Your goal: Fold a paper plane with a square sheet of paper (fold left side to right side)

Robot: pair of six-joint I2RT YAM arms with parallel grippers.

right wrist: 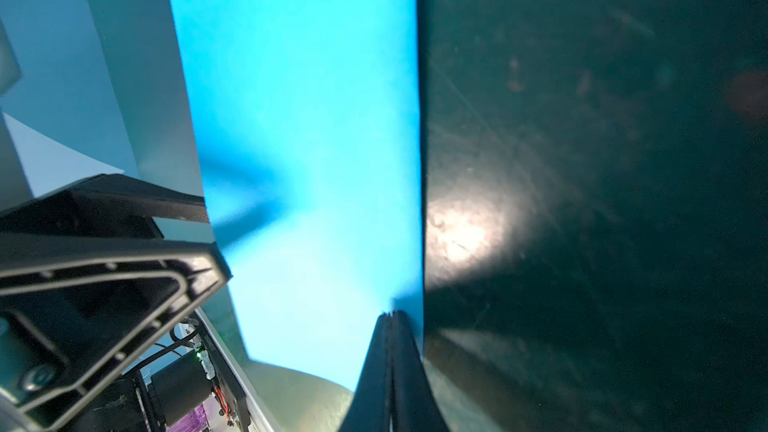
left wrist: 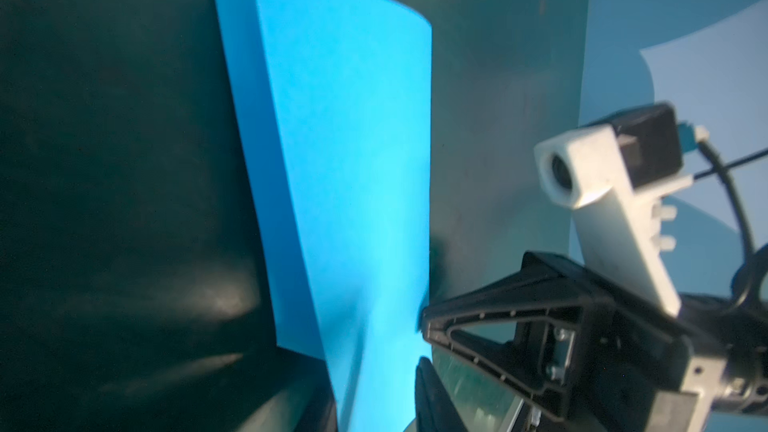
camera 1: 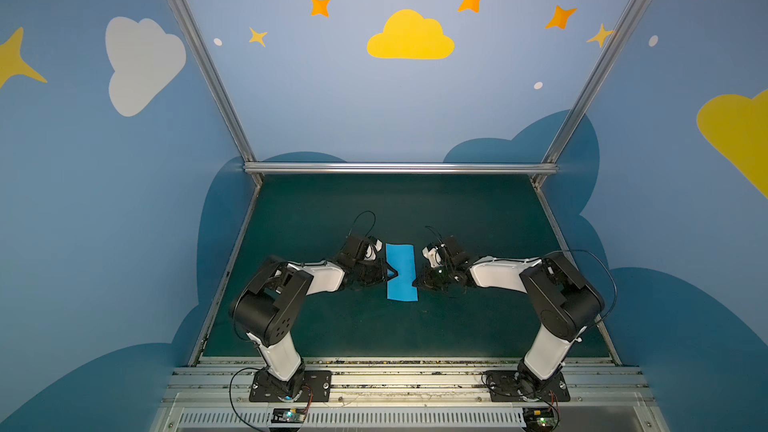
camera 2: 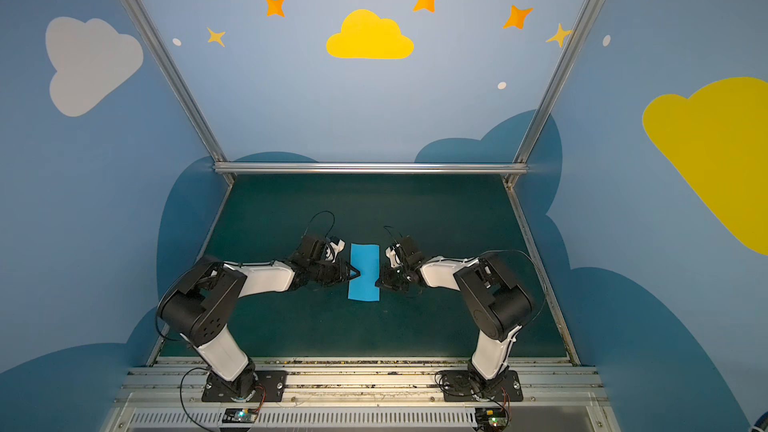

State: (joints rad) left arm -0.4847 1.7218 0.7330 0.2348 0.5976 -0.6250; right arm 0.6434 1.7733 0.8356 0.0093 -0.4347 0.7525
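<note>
The square sheet of paper (camera 1: 401, 272) (camera 2: 364, 272) lies on the green mat as a narrow sky-blue rectangle, doubled over, between my two grippers. In the left wrist view its upper layer (left wrist: 353, 160) lifts off a darker lower layer. My left gripper (camera 1: 394, 273) (left wrist: 368, 363) is at the sheet's left edge, its jaws a little apart with the paper between them. My right gripper (camera 1: 413, 283) (right wrist: 388, 315) is shut, its joined tips resting on the paper (right wrist: 299, 118) just inside the right edge. The paper plane is not in view.
The green mat (camera 1: 415, 209) is bounded by an aluminium rail at the back (camera 1: 399, 168), slanted rails at both sides and a metal base rail (camera 1: 395, 376) in front. Painted blue walls rise on three sides.
</note>
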